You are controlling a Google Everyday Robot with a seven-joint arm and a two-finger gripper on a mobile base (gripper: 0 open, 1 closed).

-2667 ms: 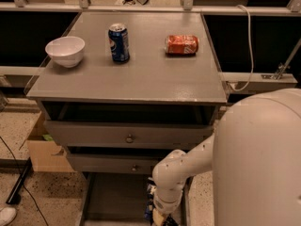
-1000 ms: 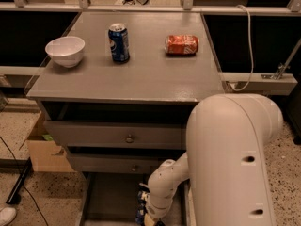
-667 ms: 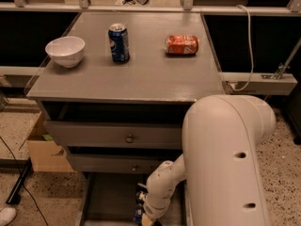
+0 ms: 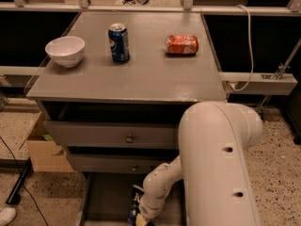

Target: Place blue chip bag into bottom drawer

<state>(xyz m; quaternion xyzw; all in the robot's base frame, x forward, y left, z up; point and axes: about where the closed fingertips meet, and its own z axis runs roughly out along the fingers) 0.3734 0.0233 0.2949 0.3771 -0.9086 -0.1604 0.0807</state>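
At near edge, low centre: gripper [image 4: 141,219] sits down inside the pulled-out drawer, partly past the bottom of view.
Grip state: clenched.
Blue chip bag [image 4: 135,205]: dark navy w/ pale bits, right against the gripper on its left side, over the drawer floor. Can't tell if it lies flat or hangs.
Bottom drawer [image 4: 101,197]: lowest of three, drawn out toward the near side, grey tray; bare floor shows left of the bag.
Arm [image 4: 160,185]: white, bends down from the right into the drawer, wrist just above the bag.
Robot body [image 4: 221,164]: big white housing, near right, covers the cabinet's right front.
Middle drawer [image 4: 94,163]: grey, small round knob [image 4: 134,168], just above the arm.
Top drawer [image 4: 94,134]: grey, its knob [image 4: 129,138] at centre.
Cabinet top [image 4: 141,74]: flat grey surface, holds three items.
Pepsi can [image 4: 119,43]: blue, upright, far centre-left.
Orange-red can [image 4: 182,44]: on its side, right of the Pepsi can, apart from it.
White bowl [image 4: 65,50]: far left of the top, upright.
Cardboard box [image 4: 44,149]: on speckled floor, left of the cabinet.
White cable [image 4: 248,46]: hangs at far right, beside the cabinet.
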